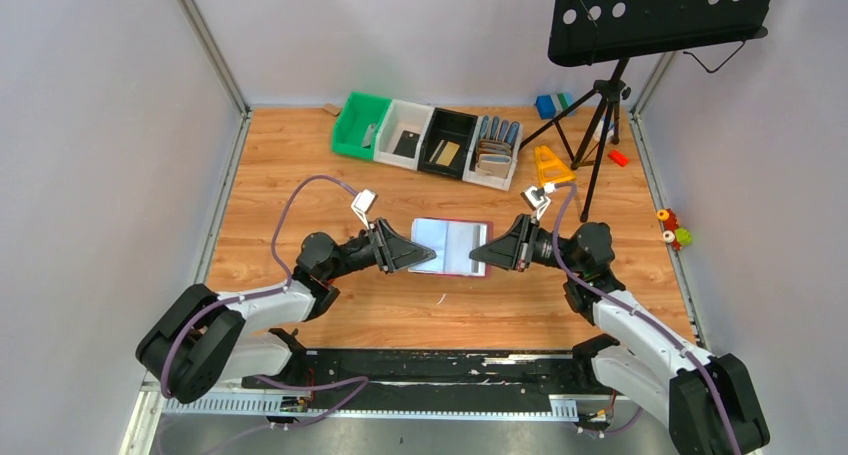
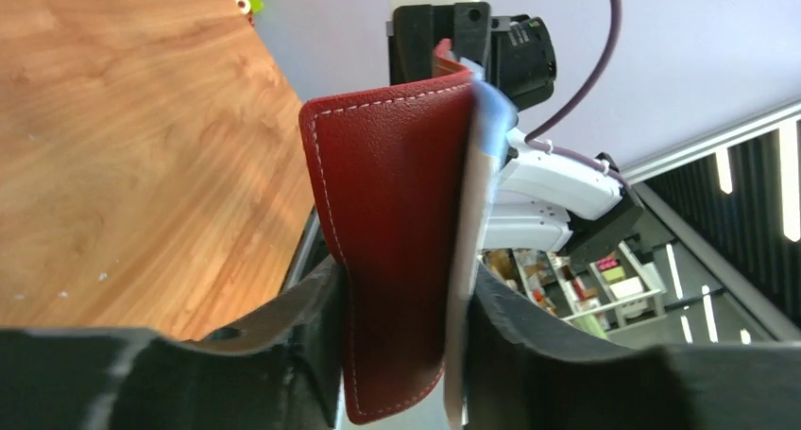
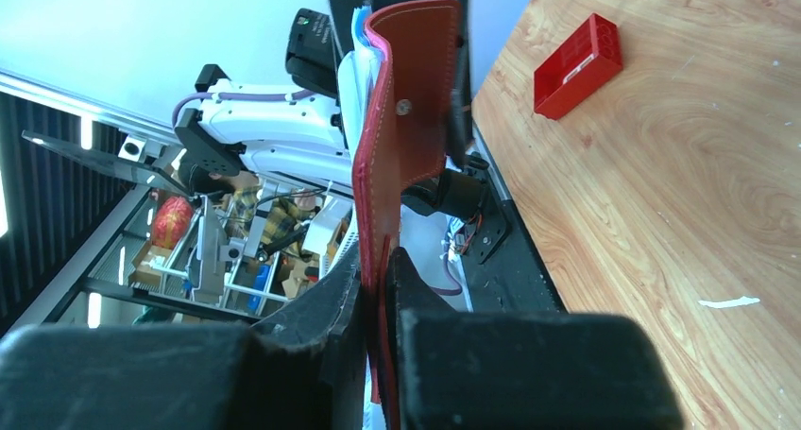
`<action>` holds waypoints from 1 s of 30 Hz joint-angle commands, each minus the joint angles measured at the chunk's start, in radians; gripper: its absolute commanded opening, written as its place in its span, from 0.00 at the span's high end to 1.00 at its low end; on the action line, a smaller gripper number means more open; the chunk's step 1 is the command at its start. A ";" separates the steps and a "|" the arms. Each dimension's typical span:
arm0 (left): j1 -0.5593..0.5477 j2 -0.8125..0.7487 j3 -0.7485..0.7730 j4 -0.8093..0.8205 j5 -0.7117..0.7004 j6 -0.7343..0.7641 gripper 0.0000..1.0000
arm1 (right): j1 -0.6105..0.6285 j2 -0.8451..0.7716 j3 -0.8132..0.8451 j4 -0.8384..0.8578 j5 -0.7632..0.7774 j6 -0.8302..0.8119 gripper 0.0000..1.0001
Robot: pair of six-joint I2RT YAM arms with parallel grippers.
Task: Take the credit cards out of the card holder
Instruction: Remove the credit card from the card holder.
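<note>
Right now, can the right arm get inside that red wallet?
Probably not: the right arm is busy, its jaws shut on one edge of the card holder, while the left arm is closing on the other.

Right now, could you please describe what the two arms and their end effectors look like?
The left arm and right arm match: bulky black joints linked by white shells. The left end effector and right end effector are matte black wedges tapering to two fingers. A thin purple cable loops along each arm.
</note>
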 commanded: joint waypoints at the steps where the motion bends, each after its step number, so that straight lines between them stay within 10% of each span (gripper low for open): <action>1: -0.007 -0.018 -0.010 0.110 -0.018 0.013 0.60 | 0.001 -0.008 0.053 -0.135 0.021 -0.111 1.00; 7: -0.008 -0.043 0.005 -0.066 -0.044 0.132 0.90 | 0.009 -0.031 0.062 -0.255 0.020 -0.204 1.00; 16: -0.009 -0.088 0.011 -0.181 -0.074 0.192 1.00 | 0.009 -0.100 0.048 -0.317 0.032 -0.269 0.59; 30: -0.022 -0.115 0.019 -0.214 -0.066 0.195 1.00 | 0.010 -0.094 0.059 -0.381 0.030 -0.309 0.97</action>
